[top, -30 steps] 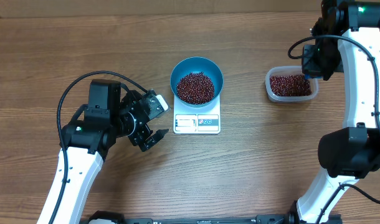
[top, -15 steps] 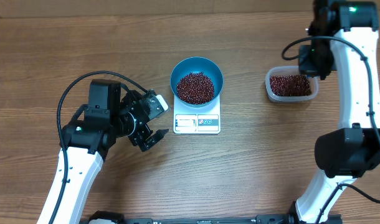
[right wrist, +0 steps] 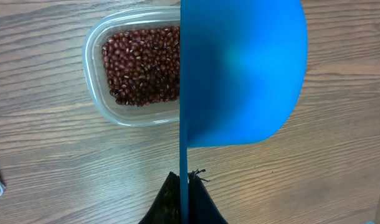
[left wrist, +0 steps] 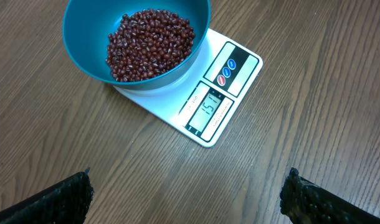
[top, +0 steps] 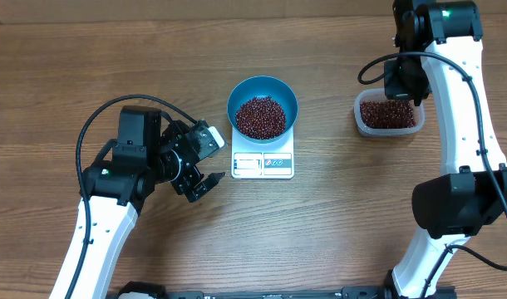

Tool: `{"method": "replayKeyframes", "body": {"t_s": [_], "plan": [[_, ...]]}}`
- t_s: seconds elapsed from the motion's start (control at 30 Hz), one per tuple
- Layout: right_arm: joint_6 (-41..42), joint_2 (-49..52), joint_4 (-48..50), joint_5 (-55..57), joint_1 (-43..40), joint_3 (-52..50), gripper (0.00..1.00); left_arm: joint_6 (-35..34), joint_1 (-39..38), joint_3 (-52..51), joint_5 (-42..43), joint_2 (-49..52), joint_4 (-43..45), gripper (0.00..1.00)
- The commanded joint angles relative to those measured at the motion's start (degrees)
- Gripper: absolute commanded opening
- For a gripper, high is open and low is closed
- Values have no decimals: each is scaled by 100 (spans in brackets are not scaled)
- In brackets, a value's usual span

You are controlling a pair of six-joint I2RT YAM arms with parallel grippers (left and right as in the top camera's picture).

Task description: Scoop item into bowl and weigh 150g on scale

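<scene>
The teal bowl (top: pixel 240 93) stands on the white scale (top: pixel 263 165) at the table's middle, with a heap of dark red-brown beans (top: pixel 261 117) in it. The left wrist view shows the bowl (left wrist: pixel 84 43), its beans (left wrist: pixel 149 43) and the scale (left wrist: pixel 227 93) with its display lit. My left gripper (top: pixel 205 184) hovers open to the left of the scale, and nothing lies between its fingers (left wrist: pixel 189 176). My right gripper (right wrist: pixel 185 177) is shut on the handle of a blue scoop (right wrist: pixel 240 74). The scoop hangs over the right part of a clear tub (right wrist: pixel 93 74) of beans (right wrist: pixel 140 68).
The clear tub (top: pixel 390 129) sits at the far right of the table, and the right arm's wrist (top: pixel 401 79) hangs over its far right corner. The right arm's white links run down the right edge. Bare wood surrounds the scale.
The right arm has moved slightly left, and its wrist still stands over the tub's far right corner. The left arm, bowl and scale have not moved.
</scene>
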Motion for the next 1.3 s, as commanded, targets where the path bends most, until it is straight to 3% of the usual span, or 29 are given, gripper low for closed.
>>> {"method": "replayKeyframes", "body": {"t_s": [0.0, 0.2, 0.43, 0.57, 1.27], "plan": [[68, -186, 9, 107, -17, 162, 4, 111, 24, -35, 9, 33, -2, 99], [149, -188, 79, -177, -17, 162, 4, 111, 24, -35, 9, 35, -2, 100], [-476, -188, 538, -2450, 13, 162, 4, 111, 24, -35, 9, 33, -2, 100], [-765, -188, 710, -3167, 170, 162, 4, 111, 24, -35, 9, 35, -2, 100], [-1104, -175, 1051, -3200, 1808, 162, 4, 111, 24, -35, 9, 35, 0, 99]]}}
